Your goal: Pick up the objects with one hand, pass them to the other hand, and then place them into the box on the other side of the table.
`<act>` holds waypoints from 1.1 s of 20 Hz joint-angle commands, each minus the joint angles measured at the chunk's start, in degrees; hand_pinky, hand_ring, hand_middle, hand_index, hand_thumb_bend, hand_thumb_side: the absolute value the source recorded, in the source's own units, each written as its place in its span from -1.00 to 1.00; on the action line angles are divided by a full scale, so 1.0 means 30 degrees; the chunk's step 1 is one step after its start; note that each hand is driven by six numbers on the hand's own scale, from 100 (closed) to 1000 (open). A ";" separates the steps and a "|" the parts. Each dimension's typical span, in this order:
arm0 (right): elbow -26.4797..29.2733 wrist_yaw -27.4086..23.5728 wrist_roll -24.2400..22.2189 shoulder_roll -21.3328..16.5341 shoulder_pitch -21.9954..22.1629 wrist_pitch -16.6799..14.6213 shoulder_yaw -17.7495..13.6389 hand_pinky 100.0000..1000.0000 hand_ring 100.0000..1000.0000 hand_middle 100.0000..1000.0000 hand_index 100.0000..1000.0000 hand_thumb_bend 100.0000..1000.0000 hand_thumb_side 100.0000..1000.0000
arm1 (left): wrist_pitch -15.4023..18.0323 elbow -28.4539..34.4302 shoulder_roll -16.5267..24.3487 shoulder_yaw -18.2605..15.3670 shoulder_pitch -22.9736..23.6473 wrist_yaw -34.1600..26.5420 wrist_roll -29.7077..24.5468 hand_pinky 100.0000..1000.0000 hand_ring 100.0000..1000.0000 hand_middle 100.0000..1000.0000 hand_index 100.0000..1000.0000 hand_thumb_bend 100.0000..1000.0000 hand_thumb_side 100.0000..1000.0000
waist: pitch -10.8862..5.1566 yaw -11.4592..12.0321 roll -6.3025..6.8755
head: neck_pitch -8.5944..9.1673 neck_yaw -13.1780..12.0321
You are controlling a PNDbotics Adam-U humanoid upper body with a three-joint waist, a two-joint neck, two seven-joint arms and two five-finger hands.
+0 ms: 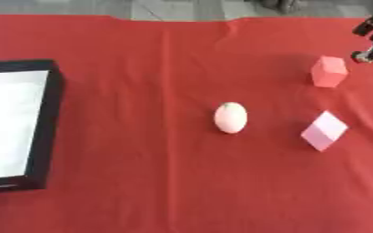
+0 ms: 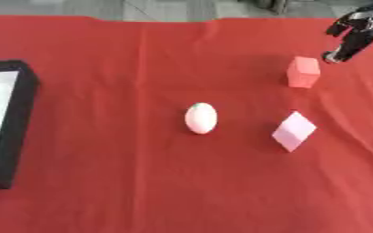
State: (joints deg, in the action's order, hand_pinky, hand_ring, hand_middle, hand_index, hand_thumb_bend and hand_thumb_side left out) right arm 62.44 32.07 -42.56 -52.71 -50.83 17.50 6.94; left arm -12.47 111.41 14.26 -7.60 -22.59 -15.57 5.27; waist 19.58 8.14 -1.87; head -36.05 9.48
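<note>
Three things lie on the red cloth. A pale pink egg-shaped object (image 1: 230,117) with a small green tip sits near the middle. To its right lies a light pink block (image 1: 324,130) turned cornerwise. Farther back stands a coral red block (image 1: 328,71). My right hand (image 2: 350,37) comes in at the upper right corner, black, fingers pointing left and slantwise down and relaxed, holding nothing, just right of and above the coral block. The black-walled box (image 1: 50,123) with a white floor sits at the left edge. My left hand does not show.
The red cloth (image 1: 142,182) covers the table to a far edge, with grey floor beyond. A crease runs down the cloth left of the egg shape.
</note>
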 commanded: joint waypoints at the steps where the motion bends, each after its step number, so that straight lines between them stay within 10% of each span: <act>1: 0.0402 0.0347 -0.0250 -0.1029 -0.0100 -0.0194 0.0031 0.91 0.89 0.85 0.87 -0.74 -1.00 | -0.0068 0.0219 0.0476 -0.0024 -0.0117 -0.0262 -0.0074 0.73 0.75 0.55 0.43 -0.41 0.45 | -0.0298 -0.0033 0.0006 | 0.0305 0.0118; 22: 0.0152 0.0760 0.0242 -0.0693 0.0170 -0.1031 0.0559 0.92 0.87 0.84 0.88 -0.61 -1.00 | -0.0224 0.0173 0.0488 0.0077 -0.0161 -0.0549 -0.0229 0.73 0.75 0.56 0.43 -0.43 0.47 | -0.0071 0.0028 0.0149 | 0.0358 0.0235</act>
State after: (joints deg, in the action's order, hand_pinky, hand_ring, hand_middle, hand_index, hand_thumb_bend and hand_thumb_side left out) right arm 62.67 34.57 -42.35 -53.18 -49.26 14.46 8.92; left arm -13.20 111.41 14.26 -7.54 -22.59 -17.31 4.77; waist 20.32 8.22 -1.48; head -35.60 10.16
